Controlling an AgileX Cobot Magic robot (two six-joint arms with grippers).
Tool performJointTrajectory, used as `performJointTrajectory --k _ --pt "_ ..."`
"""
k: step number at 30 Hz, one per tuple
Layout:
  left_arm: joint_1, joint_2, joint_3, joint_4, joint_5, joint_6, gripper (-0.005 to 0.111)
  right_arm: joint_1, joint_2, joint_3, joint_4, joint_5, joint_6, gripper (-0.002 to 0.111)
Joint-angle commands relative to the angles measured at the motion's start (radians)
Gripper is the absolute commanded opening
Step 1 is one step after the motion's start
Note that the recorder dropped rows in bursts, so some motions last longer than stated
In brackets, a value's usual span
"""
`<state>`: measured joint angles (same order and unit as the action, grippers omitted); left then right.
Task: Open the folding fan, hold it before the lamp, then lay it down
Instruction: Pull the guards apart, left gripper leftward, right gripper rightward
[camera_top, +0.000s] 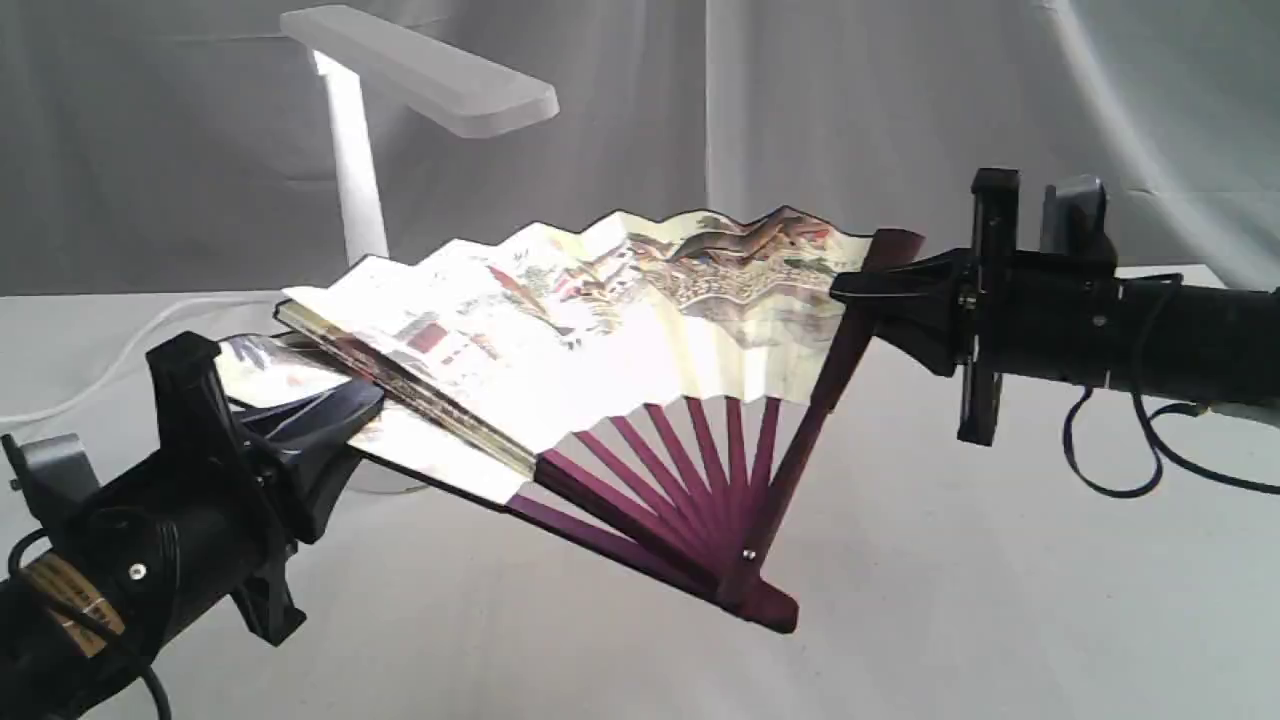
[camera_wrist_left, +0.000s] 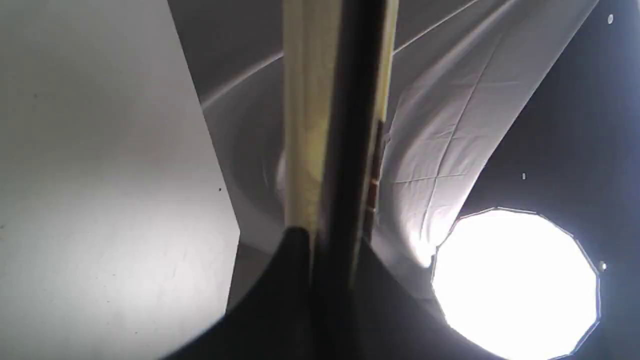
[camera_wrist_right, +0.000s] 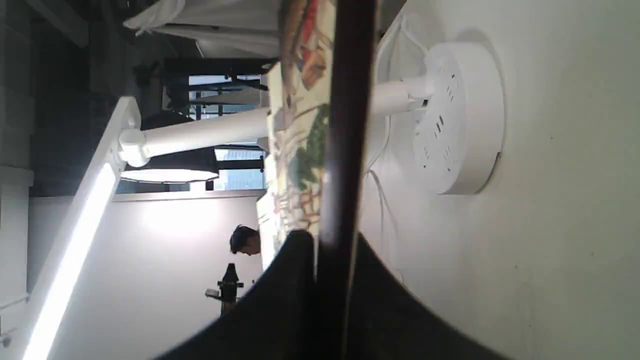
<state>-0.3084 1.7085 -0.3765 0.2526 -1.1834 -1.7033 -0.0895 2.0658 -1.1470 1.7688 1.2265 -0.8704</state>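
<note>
The folding fan (camera_top: 620, 330) hangs partly spread above the table, its painted cream leaf facing up and its maroon ribs meeting at the pivot near the front. My left gripper (camera_top: 350, 410) is shut on the folded stack of leaves at the fan's left guard, seen edge-on (camera_wrist_left: 340, 125) in the left wrist view. My right gripper (camera_top: 850, 290) is shut on the right guard (camera_wrist_right: 345, 125). The white lamp (camera_top: 420, 70) stands behind the fan at the back left. Its round base (camera_wrist_right: 460, 120) with sockets shows in the right wrist view.
A white cloth covers the table (camera_top: 950, 560), with a grey curtain behind. The lamp's white cord (camera_top: 90, 370) runs off to the left. A bright round studio light (camera_wrist_left: 515, 280) and a person (camera_wrist_right: 245, 240) appear in the wrist views.
</note>
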Motion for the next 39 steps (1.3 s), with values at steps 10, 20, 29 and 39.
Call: performJointTrajectory --k 10,20,29,39 --pt "-0.216 -0.057 0.061 -0.316 -0.038 0.008 0.000 -0.185 -0.073 0.231 -0.024 -0.005 -0.110 0.000" --pt "-0.273 -0.109 0.109 -0.522 -0.038 0.040 0.000 -0.262 -0.164 0.293 -0.024 -0.005 -0.143 0.000" --pt "-0.273 -0.209 0.120 -0.648 -0.038 0.097 0.000 -0.262 -0.177 0.325 -0.024 -0.005 -0.141 0.000" --pt "-0.273 -0.277 0.121 -0.647 -0.038 0.173 0.000 -0.262 -0.177 0.397 -0.024 -0.005 -0.141 0.000"
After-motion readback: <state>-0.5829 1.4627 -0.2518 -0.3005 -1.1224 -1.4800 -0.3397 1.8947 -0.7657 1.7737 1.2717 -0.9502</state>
